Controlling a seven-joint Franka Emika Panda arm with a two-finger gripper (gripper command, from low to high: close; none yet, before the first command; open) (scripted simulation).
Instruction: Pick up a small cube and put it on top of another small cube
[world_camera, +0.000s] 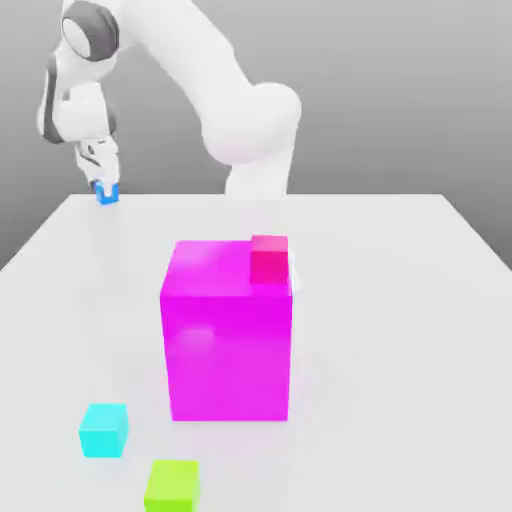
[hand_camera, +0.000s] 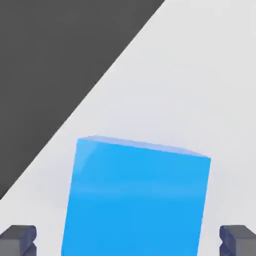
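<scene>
- Exterior view has the white Panda arm (world_camera: 215, 90) bent over toward the far corner of the white table (world_camera: 400, 300), on the exterior view's left.
- So the gripper (world_camera: 103, 186) is down at the small blue cube (world_camera: 107, 194), which sits right at the table's far edge. That's the darker blue one, not the cyan one.
- Hand view: the blue cube (hand_camera: 135, 197) sits between the two dark fingertips (hand_camera: 18, 240), one on each side. There's a visible gap on both sides, so the fingers are spread wider than the cube and aren't touching it. Nothing is being held.
- The small lime-green cube (world_camera: 172, 485) is on the table at the near edge, in front of the big block and a bit toward the exterior view's left. It's well apart from the gripper.
- The small cyan cube (world_camera: 103, 429) is just beside the green one, slightly farther back and more to the exterior view's left. They're close, but I can see a gap between them.
- The big magenta block (world_camera: 228, 330) stands mid-table and dwarfs everything else.
- The small red-pink cube (world_camera: 269, 259) shows at the magenta block's upper far corner on the exterior view's right. Can't tell for sure if it's sitting on top of the block or on the table behind it.
- No writing, logos or labels that I can read on the arm, the cubes or the table. All plain flat colours.
</scene>
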